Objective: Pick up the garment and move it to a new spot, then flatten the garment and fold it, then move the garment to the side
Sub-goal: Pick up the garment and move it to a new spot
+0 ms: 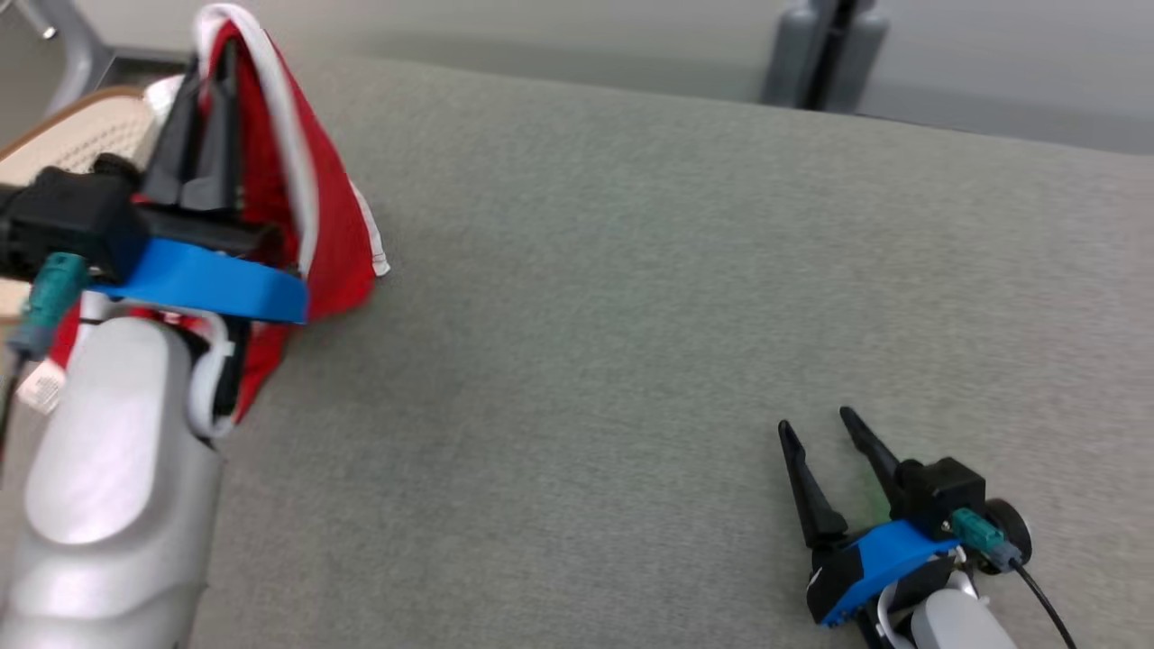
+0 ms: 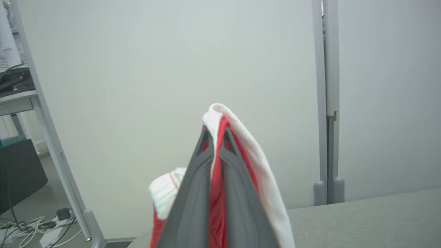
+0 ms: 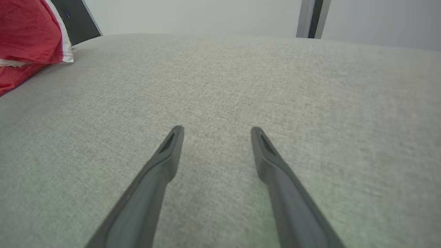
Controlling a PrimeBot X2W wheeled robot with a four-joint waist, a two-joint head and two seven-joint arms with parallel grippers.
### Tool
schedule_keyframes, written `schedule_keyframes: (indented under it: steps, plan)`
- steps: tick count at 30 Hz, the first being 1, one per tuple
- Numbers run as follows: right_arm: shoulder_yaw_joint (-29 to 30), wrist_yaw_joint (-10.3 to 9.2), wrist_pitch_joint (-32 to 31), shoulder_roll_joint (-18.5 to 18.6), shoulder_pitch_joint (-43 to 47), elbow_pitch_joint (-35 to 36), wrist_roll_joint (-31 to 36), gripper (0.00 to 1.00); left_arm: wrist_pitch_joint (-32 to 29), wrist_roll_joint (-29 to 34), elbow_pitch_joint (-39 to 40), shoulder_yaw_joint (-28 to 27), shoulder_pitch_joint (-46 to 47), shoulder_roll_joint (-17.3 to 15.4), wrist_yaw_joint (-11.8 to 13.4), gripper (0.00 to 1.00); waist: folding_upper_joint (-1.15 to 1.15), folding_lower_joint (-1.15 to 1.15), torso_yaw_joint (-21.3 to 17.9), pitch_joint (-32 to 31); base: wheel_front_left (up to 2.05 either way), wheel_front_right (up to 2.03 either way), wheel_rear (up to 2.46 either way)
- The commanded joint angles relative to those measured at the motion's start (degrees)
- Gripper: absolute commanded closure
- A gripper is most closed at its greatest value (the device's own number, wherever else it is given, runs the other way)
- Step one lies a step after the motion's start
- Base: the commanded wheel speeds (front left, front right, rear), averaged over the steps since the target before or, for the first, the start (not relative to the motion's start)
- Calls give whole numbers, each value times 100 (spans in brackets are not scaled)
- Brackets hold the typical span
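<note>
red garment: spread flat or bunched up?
Bunched, not spread. The red garment hangs in folds from the left gripper, whose fingers are shut on it.

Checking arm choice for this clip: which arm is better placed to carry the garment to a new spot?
Left: the left claw is shut on the raised red-and-white garment; the right claw sits open, apart from it.

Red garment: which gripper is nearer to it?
Left. The left gripper is shut on the garment; the right gripper stands open, well apart from it across the table.
</note>
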State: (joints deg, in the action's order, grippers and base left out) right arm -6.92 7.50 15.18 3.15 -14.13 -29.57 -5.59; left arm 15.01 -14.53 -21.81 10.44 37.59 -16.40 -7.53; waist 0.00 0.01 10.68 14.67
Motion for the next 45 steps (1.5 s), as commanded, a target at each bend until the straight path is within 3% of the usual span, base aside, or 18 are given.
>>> schedule_keyframes:
  steps: [1, 7, 14, 19, 26, 27, 28, 29, 35, 45]
  plan:
    - [-21, -2, -5, -17, 115, -10, -50, 0, 26, -42, 144, 157, -9, 57, 11, 100, 0, -1, -345, -316, 0, 0, 0]
    - [-187, -2, -4, -22, 353, 44, -331, 0, 21, -166, 442, 692, -11, 287, 10, 100, 0, -1, -1152, -649, 0, 0, 0]
    - [-155, -1, -4, -21, 551, 145, -500, 0, 22, -370, 421, 1299, 139, 934, 10, 100, 0, -1, -1962, -732, 0, 0, 0]
    - [-108, -1, -4, -24, 665, 210, -580, 0, 21, -423, 148, 1532, -178, 1197, 11, 100, 0, -1, -2151, -730, 0, 0, 0]
    - [-50, -1, -4, -22, 651, 220, -637, 0, 22, -170, -625, 1130, -1281, 1160, 68, 98, 0, -1, -2004, -746, 0, 0, 0]
    - [-34, -1, -4, -20, 647, 213, -634, 0, 22, -148, -739, 1036, -1463, 1145, 105, 64, 0, -1, -1954, -759, 0, 0, 0]
    - [-24, -1, -4, -21, 647, 212, -622, 0, 23, -137, -859, 939, -1643, 1126, 115, 22, 0, -1, -1901, -767, 0, 0, 0]
    - [-19, -1, -3, -23, 654, 213, -603, 0, 23, -90, -961, 846, -1790, 1091, 148, 0, 0, -1, -1845, -785, 0, 0, 0]
    - [40, -1, -3, -21, 692, 219, -541, 0, 22, 72, -1169, 203, -2590, 1010, 341, 0, 0, -1, -1580, -926, 0, 0, 0]
    - [-43, -1, -3, -21, 937, 180, -608, 0, 22, 323, -476, -616, -3629, 1270, 412, 0, 0, -1, -1465, -1269, 0, 0, 0]
